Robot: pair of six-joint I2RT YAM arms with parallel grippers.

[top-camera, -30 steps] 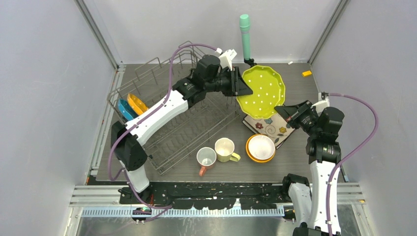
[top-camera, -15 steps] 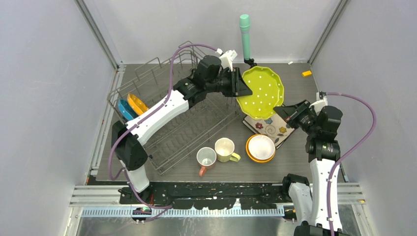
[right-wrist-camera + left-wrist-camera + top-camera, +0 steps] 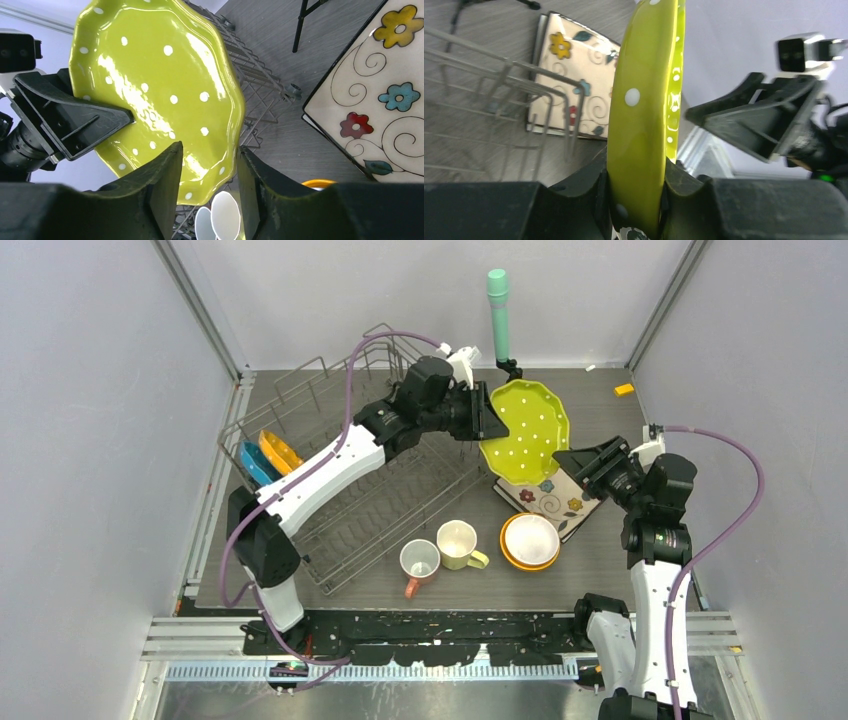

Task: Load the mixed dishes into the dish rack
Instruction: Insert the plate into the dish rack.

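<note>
Top external: outstretched left gripper [image 3: 495, 412] tight on yellow-green plate [image 3: 530, 430]; right gripper [image 3: 574, 462] parted nearby.

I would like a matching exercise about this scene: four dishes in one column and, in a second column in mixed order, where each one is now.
1. yellow-green plate
2. white square plate
3. white bowl
4. blue plate

A. standing in the dish rack
B. nested in the orange bowl
C. clamped in the left gripper
D. lying flat on the table

Pairs: 1-C, 2-D, 3-B, 4-A.
</note>
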